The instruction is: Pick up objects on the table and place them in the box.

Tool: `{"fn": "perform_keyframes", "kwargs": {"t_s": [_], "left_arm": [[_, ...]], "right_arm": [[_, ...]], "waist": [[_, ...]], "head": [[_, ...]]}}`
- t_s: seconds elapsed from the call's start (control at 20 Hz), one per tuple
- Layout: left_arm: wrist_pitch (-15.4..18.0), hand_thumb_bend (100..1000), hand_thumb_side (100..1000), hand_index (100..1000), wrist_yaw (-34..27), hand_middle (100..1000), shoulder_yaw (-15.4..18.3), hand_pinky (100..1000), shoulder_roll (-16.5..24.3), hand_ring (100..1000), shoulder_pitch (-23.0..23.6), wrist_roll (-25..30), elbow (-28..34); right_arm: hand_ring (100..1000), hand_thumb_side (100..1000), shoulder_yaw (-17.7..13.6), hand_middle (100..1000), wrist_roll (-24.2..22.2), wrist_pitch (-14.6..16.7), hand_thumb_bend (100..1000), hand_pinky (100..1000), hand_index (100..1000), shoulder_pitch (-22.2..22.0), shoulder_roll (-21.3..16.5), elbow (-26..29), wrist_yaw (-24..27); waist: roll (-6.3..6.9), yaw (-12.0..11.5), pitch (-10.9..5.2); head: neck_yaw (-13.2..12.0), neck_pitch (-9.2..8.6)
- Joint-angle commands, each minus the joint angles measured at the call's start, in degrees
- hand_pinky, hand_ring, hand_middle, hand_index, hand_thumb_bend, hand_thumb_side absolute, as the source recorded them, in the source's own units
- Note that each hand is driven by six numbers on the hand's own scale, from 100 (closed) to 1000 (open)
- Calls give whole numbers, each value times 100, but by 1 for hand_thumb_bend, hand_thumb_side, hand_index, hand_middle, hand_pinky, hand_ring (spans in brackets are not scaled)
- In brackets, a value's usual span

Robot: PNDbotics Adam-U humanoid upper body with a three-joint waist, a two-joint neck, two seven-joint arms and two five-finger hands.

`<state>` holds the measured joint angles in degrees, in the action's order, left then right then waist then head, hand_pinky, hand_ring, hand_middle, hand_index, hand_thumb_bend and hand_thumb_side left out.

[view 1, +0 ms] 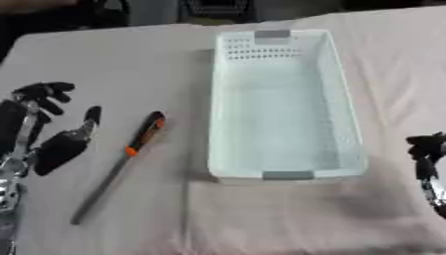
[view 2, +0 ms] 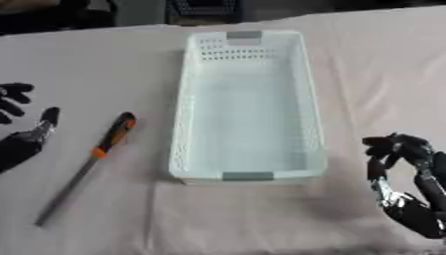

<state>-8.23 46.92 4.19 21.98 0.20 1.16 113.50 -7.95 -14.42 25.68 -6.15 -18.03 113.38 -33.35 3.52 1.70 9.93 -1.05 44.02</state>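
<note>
Screwdriver: black-and-orange-handled screwdriver [view 1: 122, 159] with a long grey metal shaft lies slantwise on the cloth-covered desk [view 1: 113, 60], untouched, between the left hand and the box.
Left hand: black left hand [view 1: 48, 124] at the left edge, fingers relaxed and spread, holding nothing.
Box: white perforated plastic box [view 1: 283, 172], just right of the screwdriver.
Right hand: black right hand [view 2: 405, 164] low right, fingers curled, holding nothing.

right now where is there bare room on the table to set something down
Bare cloth lies right of the box up to the right hand, and in front of it. The left is crowded: the screwdriver lies beside the left hand.
</note>
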Motion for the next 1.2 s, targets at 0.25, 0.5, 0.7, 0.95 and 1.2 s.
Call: {"fn": "perform_keyframes", "kwargs": {"t_s": [0.25,0.5,0.7,0.95,1.2], "left_arm": [[-96,433,506,797,411,616,-234,535,44,582,-112,160,109],[-72,427,507,794,625,615,-391,538,1,584,-176,281,109],[-73,411,529,792,711,613,-526,539,-33,584,-273,446,65],[-49,405,554,789,807,613,-629,542,-81,586,-339,540,-199],[-43,419,512,789,965,610,-661,547,-110,590,-356,473,-387]], "right_arm": [[548,780,-10,573,-22,14,100,427,785,34,-21,121,7],[548,780,-2,573,-32,16,100,426,785,33,-22,121,13],[548,780,6,573,-43,22,100,427,785,31,-25,121,18],[548,780,11,573,-52,27,100,427,785,30,-25,121,18],[548,780,15,574,-57,29,100,427,785,31,-21,121,16]], "waist": [[-6,15,-52],[-4,25,-56],[-4,36,-56],[-7,40,-50],[-8,41,-49]], "head": [[-57,10],[-50,10],[-51,10],[-51,10],[-59,10]]}}
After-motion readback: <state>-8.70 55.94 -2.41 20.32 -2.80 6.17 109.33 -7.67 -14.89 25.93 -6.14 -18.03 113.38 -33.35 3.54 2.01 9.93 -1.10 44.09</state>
